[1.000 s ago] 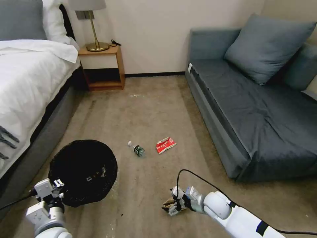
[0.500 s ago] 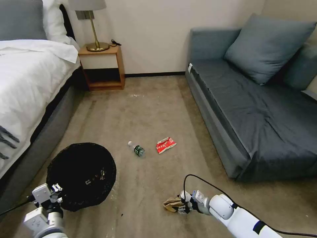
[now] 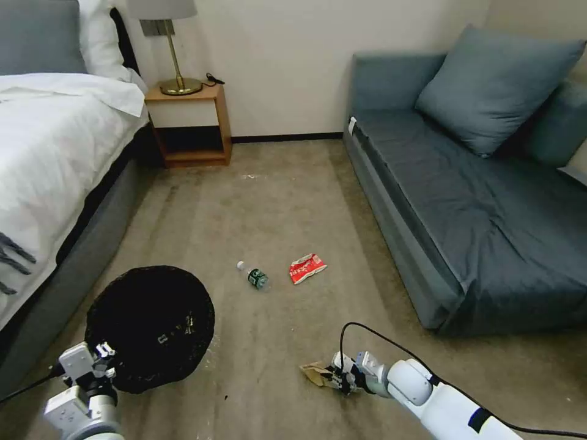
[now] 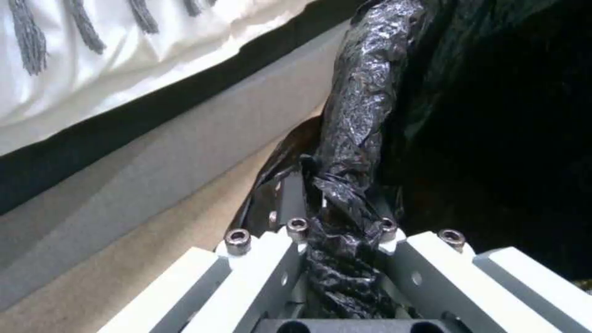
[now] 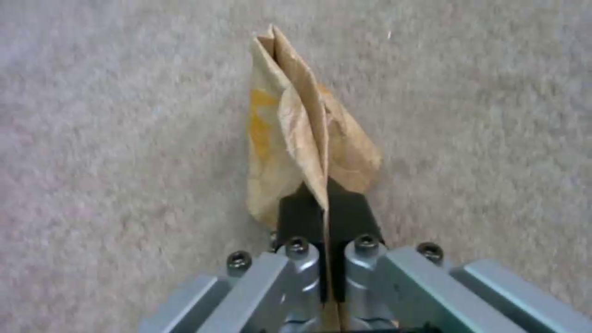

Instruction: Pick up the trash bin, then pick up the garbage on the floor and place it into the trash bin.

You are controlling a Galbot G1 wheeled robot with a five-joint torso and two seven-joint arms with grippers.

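the left gripper is clamped on the trash bin rim near the bed; the right gripper pinches the paper bag (carpet close below). bottle and red wrapper await mid-floor.

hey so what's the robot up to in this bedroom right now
It is clearing litter off the carpet. The left pincer is shut on the bag-lined rim of the black trash bin, held low beside the bed. The right pincer is shut on a crumpled brown paper bag, low over the floor to the bin's right. A clear bottle and a red-white wrapper lie on the carpet farther ahead.
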